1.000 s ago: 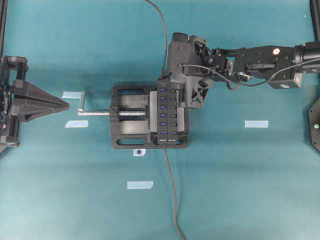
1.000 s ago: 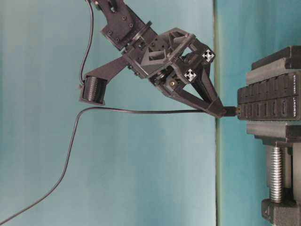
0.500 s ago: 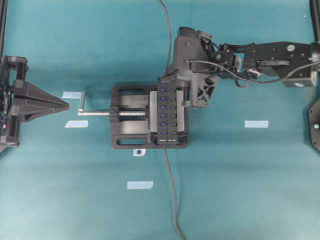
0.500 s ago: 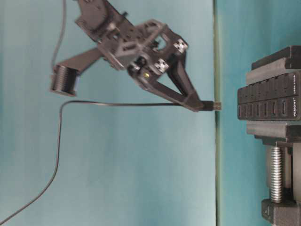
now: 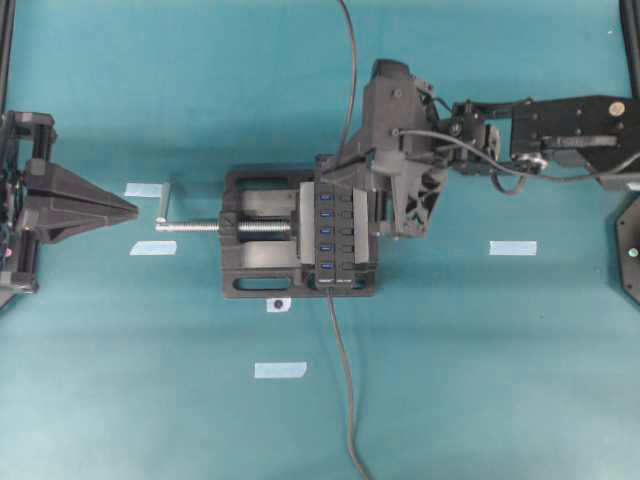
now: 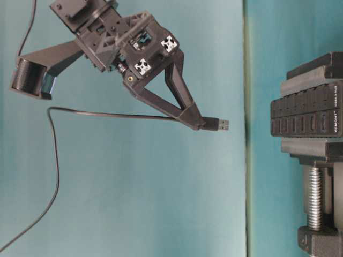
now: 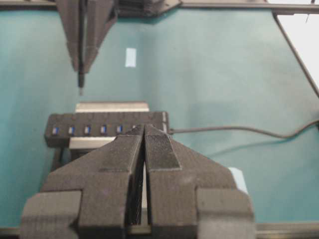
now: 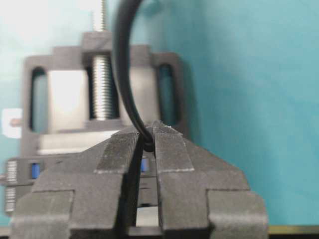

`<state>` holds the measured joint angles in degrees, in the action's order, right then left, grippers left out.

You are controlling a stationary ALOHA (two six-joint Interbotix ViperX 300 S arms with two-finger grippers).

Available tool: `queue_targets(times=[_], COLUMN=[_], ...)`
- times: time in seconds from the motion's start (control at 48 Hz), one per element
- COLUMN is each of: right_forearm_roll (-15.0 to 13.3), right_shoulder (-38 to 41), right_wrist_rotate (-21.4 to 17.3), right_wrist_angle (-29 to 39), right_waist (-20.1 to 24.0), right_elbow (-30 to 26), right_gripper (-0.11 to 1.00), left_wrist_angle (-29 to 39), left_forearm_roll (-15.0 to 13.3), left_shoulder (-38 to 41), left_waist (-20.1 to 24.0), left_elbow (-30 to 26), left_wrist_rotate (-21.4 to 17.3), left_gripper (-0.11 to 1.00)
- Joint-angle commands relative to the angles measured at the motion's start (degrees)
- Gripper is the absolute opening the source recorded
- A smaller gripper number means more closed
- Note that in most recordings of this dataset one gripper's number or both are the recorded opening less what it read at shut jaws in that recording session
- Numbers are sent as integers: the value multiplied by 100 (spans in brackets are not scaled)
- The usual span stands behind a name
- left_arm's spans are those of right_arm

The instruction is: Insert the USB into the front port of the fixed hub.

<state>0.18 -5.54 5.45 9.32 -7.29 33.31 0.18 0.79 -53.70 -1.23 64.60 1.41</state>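
Observation:
My right gripper (image 6: pixel 196 122) is shut on the USB (image 6: pixel 217 124), whose metal tip points at the fixed hub (image 6: pixel 305 118) across a clear gap. Its dark-grey cable (image 6: pixel 107 114) trails back from the fingers. In the overhead view the right gripper (image 5: pixel 338 172) hangs over the far end of the hub (image 5: pixel 335 225), a black bar with blue ports. In the right wrist view the cable (image 8: pixel 122 59) runs into the shut pads (image 8: pixel 169 149). My left gripper (image 5: pixel 125 208) is shut and empty, left of the vise.
The black vise (image 5: pixel 260 232) with a silver screw handle (image 5: pixel 190 226) clamps the hub. The hub's own cable (image 5: pixel 345 390) runs to the near edge. Several pale tape marks (image 5: pixel 512 248) lie on the teal table.
My right gripper has pulled back from the hub with the USB; the plug was at the hub's end a second ago and now stands apart from it. The left arm has not moved.

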Motion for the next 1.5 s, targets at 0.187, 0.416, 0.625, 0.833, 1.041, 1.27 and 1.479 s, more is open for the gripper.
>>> queue_targets(times=[0.187, 0.416, 0.625, 0.833, 1.041, 1.27, 1.479], right_forearm_roll=[9, 35, 35, 35, 35, 35, 35], right_shoulder=[-105, -97, -35, 88, 308, 439, 439], right_wrist_rotate=[-105, -466, -932, -1213, -1266, -1266, -1266], right_wrist_angle=[-18, 70, 176, 176, 70, 62, 62], right_waist=[114, 308, 457, 598, 738, 809, 826], right_elbow=[-70, -53, -18, -44, -62, -105, -114], right_gripper=[4, 4, 4, 4, 4, 4, 4], left_wrist_angle=[-70, -70, -70, -70, -70, -70, -70], left_forearm_roll=[9, 9, 0, 9, 9, 9, 9], left_shoulder=[18, 35, 18, 35, 35, 35, 35], left_waist=[0, 0, -9, -44, -35, -35, -44], left_elbow=[-97, -105, -105, -105, -97, -79, -79], left_wrist_rotate=[9, 9, 9, 18, 18, 18, 18], left_gripper=[0, 0, 0, 0, 0, 0, 0])
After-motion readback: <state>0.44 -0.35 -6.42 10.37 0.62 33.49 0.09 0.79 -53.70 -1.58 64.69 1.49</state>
